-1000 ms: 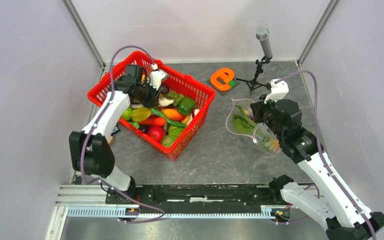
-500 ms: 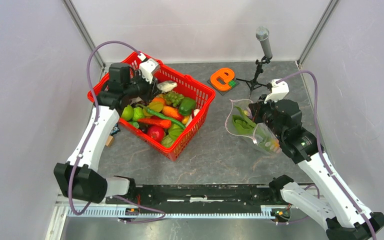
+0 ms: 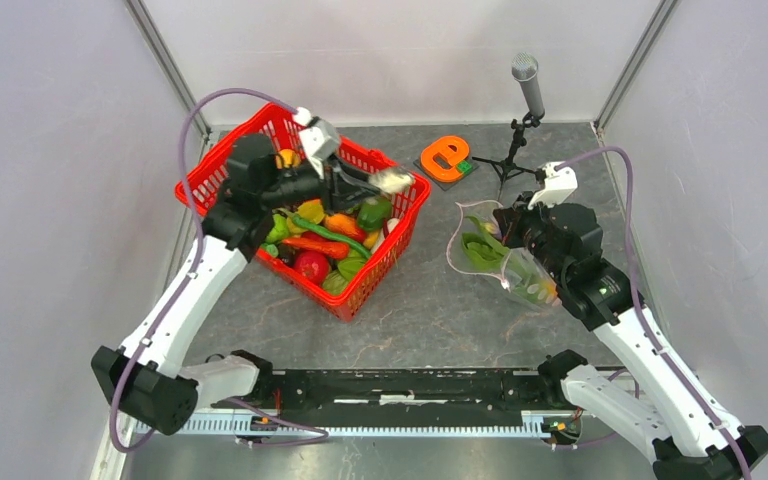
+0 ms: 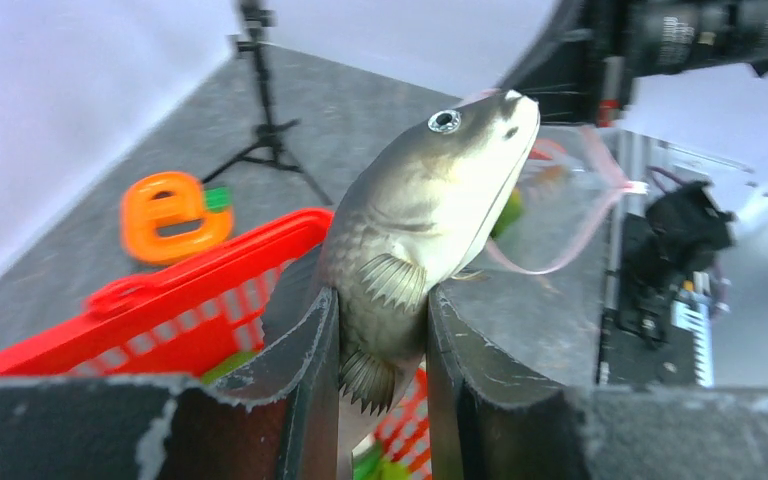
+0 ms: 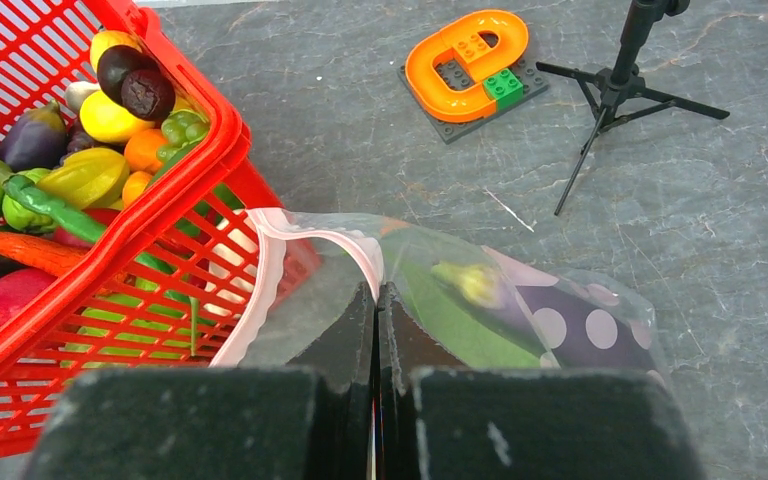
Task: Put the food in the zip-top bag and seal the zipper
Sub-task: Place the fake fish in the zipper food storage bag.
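The grey plastic toy fish (image 4: 415,220) is up over the red mesh basket (image 3: 375,280), squeezed low on its body by the left jaws. It looks hard, light and slippery, so its fat middle is safest to hold. The right jaws are shut flat on the pale zipper edge (image 5: 265,285) of the clear dotted bag (image 5: 570,325).

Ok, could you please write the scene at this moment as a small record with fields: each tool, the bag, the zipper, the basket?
left tool: shut on toy fish, held in the air over the edge of the red basket
right tool: shut on the mouth edge of the zip-top bag
zipper: open, not sealed
bag contents: green pieces inside
basket contents: many toy foods
elsewhere on table: orange toy, microphone stand
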You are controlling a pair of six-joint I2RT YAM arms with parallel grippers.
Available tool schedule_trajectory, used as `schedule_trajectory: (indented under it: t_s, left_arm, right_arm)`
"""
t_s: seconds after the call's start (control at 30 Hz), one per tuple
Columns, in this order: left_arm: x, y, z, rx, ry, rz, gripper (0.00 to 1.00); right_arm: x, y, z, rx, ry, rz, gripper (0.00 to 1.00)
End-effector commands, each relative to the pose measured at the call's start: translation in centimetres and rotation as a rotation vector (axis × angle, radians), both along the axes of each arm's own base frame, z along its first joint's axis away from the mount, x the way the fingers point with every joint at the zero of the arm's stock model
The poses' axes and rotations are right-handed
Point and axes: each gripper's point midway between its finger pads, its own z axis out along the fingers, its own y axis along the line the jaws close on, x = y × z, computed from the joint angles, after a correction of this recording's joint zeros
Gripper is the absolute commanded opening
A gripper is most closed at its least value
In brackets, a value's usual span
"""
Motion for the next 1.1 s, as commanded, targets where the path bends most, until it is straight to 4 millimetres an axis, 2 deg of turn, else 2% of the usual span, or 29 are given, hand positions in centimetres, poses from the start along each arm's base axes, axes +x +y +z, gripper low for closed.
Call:
schedule_trajectory:
  t_s: [0.0, 0.07, 0.2, 0.3, 0.43, 0.57, 0.73, 0.97, 1.07]
  left_arm:
    - [-3.3, -4.6, 0.7, 0.089, -0.061, -0.126, 0.10]
    - [-3.1, -5.7, -1.1, 0.238, -0.068, -0.067, 0.10]
    - [-1.7, -6.1, -3.7, 0.441, -0.063, 0.062, 0.09]
    - [-1.9, -7.5, -4.3, 0.478, -0.081, 0.073, 0.09]
    - [-2.8, -10.3, -5.0, 0.510, -0.094, 0.044, 0.09]
    - [-2.8, -12.2, -6.7, 0.602, -0.088, 0.066, 0.09]
    - [-2.5, -13.7, -7.4, 0.680, -0.092, 0.117, 0.09]
    - [-4.0, -15.9, -8.3, 0.728, -0.125, 0.111, 0.12]
    - [-4.1, -16.2, -6.7, 0.639, -0.118, 0.142, 0.10]
  right_arm:
    - [0.1, 0.3, 2.4, 0.065, -0.078, 0.000, 0.01]
    - [0.1, 0.2, 2.4, 0.072, -0.079, -0.005, 0.01]
    - [0.0, 0.5, 2.4, 0.083, -0.076, 0.007, 0.01]
    - [0.0, 0.5, 2.4, 0.087, -0.077, 0.006, 0.01]
    - [-0.2, 0.5, 2.4, 0.096, -0.077, 0.009, 0.01]
    - [-0.4, 0.5, 2.3, 0.106, -0.078, 0.010, 0.01]
    - [-0.5, 0.6, 2.1, 0.114, -0.075, 0.017, 0.01]
    - [-0.4, 0.9, 1.3, 0.131, -0.067, 0.020, 0.01]
    - [-0.4, 0.9, 0.8, 0.125, -0.057, 0.020, 0.01]
